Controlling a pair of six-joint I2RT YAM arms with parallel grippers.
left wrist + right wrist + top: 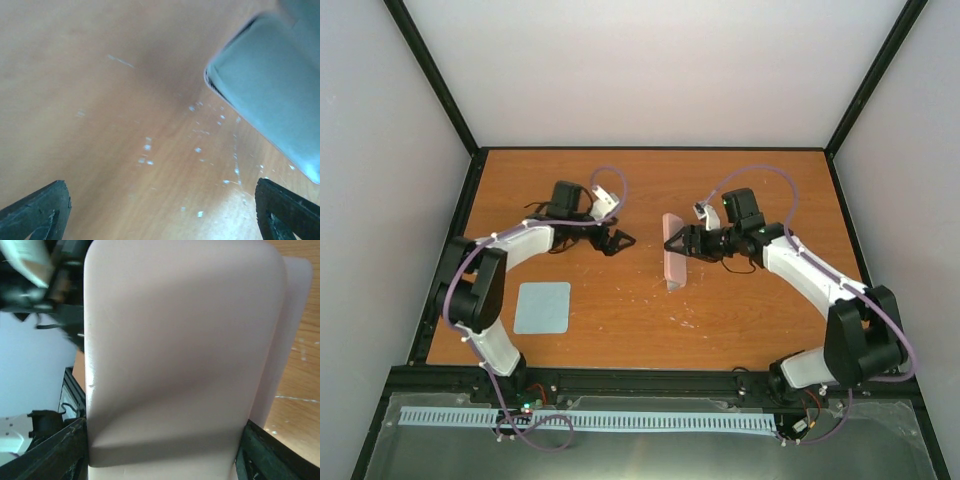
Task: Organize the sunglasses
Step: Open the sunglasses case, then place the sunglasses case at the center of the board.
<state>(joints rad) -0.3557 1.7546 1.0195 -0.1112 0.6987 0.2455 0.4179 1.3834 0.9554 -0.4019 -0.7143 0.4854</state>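
The right gripper [672, 243] is clamping a pink case [673, 268] that is standing on edge near the middle of the tabletop [740, 320]. The left gripper [617, 240] is hovering just beside the case on its left, jaws wide apart and holding nothing. A blue-grey cloth [542, 307] is lying toward the near left corner. I cannot tell where the sunglasses are; they are hidden from me.
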